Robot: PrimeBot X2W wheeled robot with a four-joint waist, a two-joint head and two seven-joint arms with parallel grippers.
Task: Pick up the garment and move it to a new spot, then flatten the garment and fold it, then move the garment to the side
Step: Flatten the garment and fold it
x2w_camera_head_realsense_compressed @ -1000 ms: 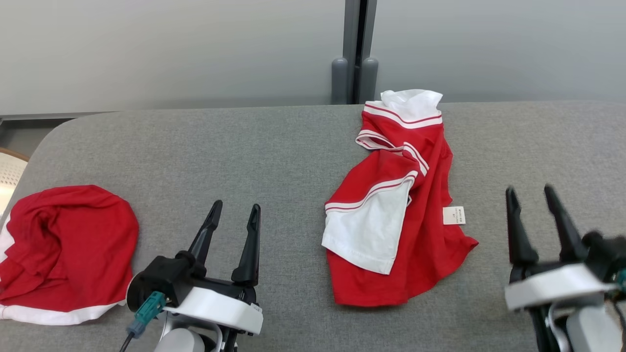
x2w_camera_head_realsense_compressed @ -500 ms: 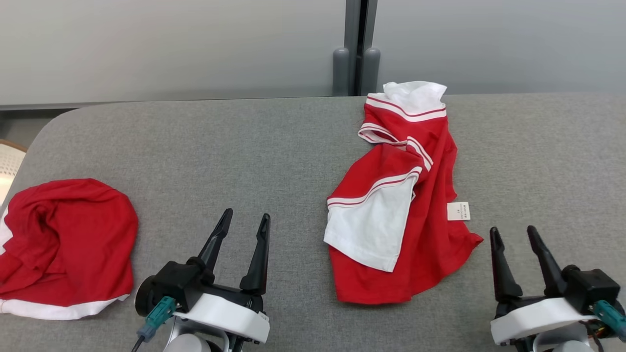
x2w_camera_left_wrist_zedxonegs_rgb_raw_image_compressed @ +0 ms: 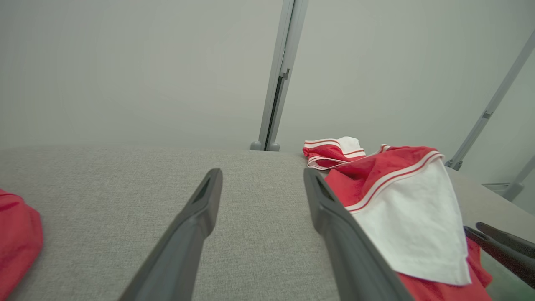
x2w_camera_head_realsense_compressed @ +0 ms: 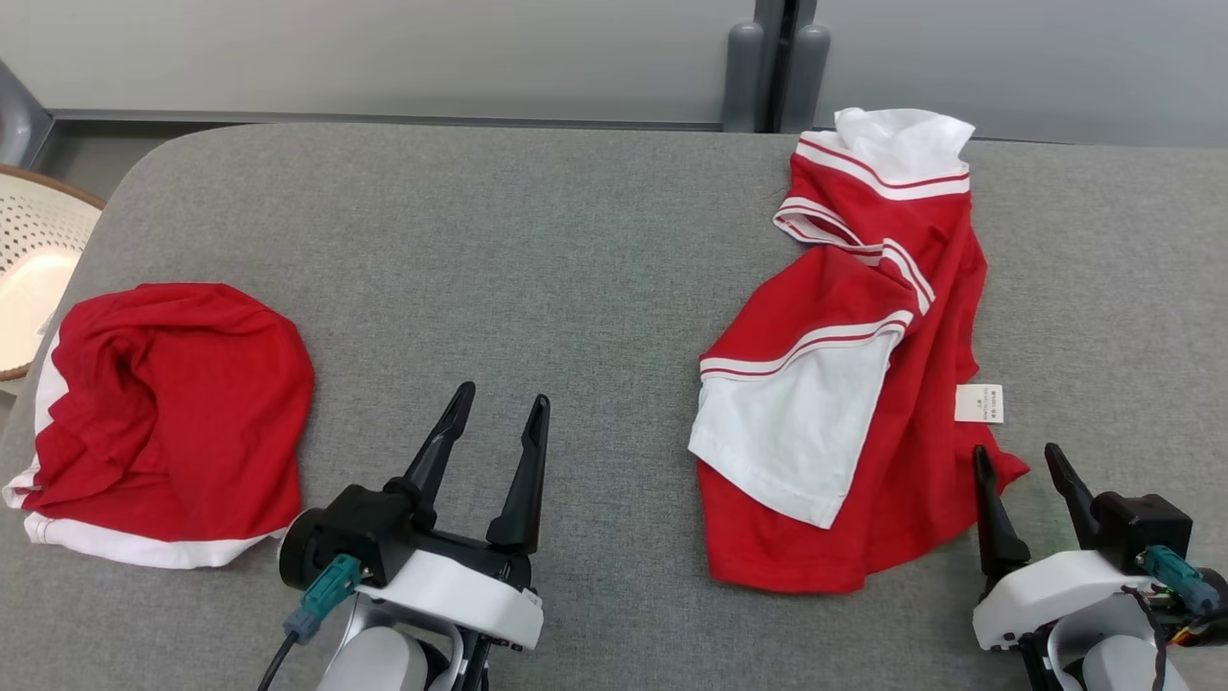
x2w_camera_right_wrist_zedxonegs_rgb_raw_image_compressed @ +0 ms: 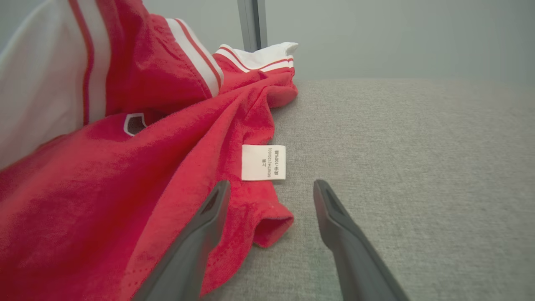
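The garment [x2w_camera_head_realsense_compressed: 863,384] is a crumpled red shirt with white striped panels, lying right of centre on the grey table [x2w_camera_head_realsense_compressed: 537,250]. Its white label [x2w_camera_head_realsense_compressed: 979,403] sticks out on the right side. My right gripper [x2w_camera_head_realsense_compressed: 1015,449] is open, low on the table, fingertips at the shirt's lower right corner. In the right wrist view that red corner lies between and just past the fingers of the right gripper [x2w_camera_right_wrist_zedxonegs_rgb_raw_image_compressed: 271,184], below the label [x2w_camera_right_wrist_zedxonegs_rgb_raw_image_compressed: 263,162]. My left gripper [x2w_camera_head_realsense_compressed: 505,393] is open over bare table, left of the garment [x2w_camera_left_wrist_zedxonegs_rgb_raw_image_compressed: 401,196], holding nothing.
A second red garment [x2w_camera_head_realsense_compressed: 173,422] lies bundled at the table's left end. A white perforated basket [x2w_camera_head_realsense_compressed: 38,259] stands beyond the left edge. Grey posts [x2w_camera_head_realsense_compressed: 777,58] and a wall panel run behind the table's far edge.
The head camera has shifted, sliding the whole scene rightward. My right gripper has lowered beside the garment's lower right corner. The left gripper has barely moved.
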